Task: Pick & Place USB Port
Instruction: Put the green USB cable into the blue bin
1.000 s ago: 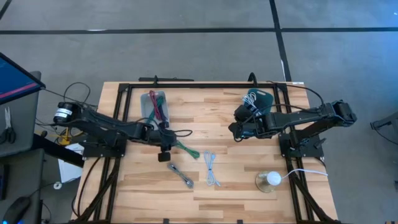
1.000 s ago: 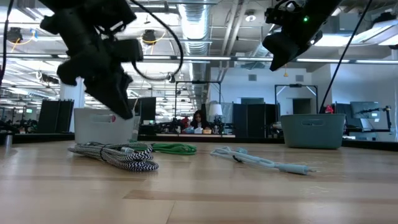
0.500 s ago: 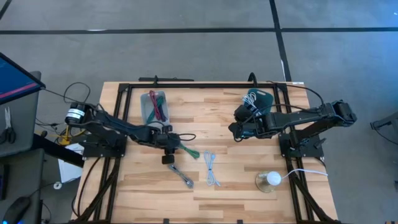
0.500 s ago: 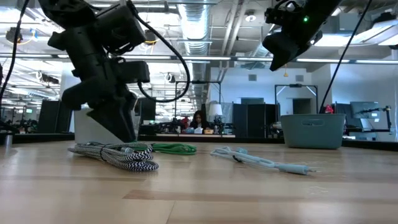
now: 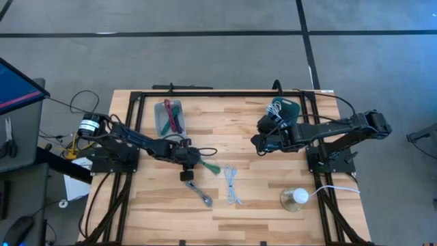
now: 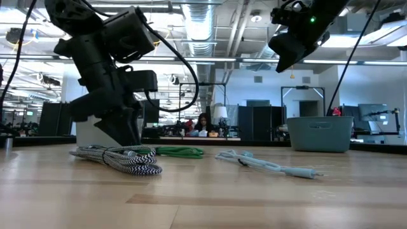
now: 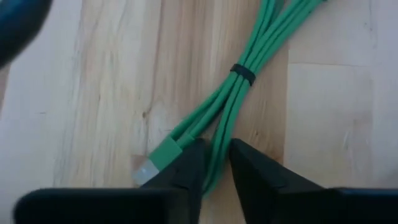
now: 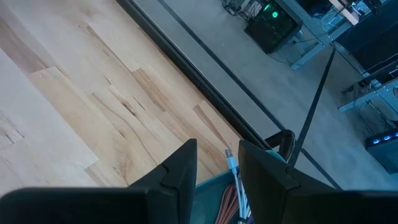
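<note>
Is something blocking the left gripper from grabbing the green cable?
No, nothing visible is in the way. The left gripper is right down at the green cable, with strands running between its fingers. The right gripper waits far across the table.

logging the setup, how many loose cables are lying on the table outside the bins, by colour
green cable: 1, under the left pincer
black-and-white braided cable: 1
pale light-blue cable: 1
total: 3 loose cables; those inside the bins are not counted
</note>
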Controlling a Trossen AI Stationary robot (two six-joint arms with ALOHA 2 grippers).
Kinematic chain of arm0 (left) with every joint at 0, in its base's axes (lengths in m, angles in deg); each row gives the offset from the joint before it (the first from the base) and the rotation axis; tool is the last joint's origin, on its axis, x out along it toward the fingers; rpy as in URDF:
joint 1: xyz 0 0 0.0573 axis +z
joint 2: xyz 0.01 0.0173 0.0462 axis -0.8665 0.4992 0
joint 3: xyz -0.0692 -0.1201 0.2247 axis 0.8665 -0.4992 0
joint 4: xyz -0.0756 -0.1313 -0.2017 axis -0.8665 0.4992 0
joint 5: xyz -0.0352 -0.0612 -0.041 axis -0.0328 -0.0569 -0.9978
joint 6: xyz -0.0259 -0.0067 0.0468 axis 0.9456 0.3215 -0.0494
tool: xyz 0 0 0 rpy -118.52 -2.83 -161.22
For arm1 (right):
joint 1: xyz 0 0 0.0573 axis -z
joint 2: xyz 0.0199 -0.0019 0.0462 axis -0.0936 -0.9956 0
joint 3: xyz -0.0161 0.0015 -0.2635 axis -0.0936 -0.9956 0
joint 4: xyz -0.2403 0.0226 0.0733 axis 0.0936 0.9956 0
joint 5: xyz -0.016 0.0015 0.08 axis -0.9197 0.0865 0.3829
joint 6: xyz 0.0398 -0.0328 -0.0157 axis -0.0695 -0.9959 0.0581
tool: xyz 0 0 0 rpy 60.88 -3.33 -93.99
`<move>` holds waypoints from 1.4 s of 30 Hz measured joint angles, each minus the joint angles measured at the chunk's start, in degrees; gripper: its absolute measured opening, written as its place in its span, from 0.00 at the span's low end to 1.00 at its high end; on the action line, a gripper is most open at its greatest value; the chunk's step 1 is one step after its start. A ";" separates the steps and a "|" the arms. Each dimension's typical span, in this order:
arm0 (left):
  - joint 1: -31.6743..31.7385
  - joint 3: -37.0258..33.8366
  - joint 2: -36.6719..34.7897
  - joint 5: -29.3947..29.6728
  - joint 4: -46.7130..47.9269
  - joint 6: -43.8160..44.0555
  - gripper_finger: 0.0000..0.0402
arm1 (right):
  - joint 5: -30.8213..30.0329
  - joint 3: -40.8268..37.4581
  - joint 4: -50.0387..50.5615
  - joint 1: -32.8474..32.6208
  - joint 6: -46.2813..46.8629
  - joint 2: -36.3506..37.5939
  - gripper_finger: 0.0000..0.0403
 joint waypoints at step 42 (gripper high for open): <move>11.05 -12.21 -25.26 -8.30 -28.73 -9.98 0.02 | 18.69 -26.55 -51.63 -15.55 -39.15 26.21 0.11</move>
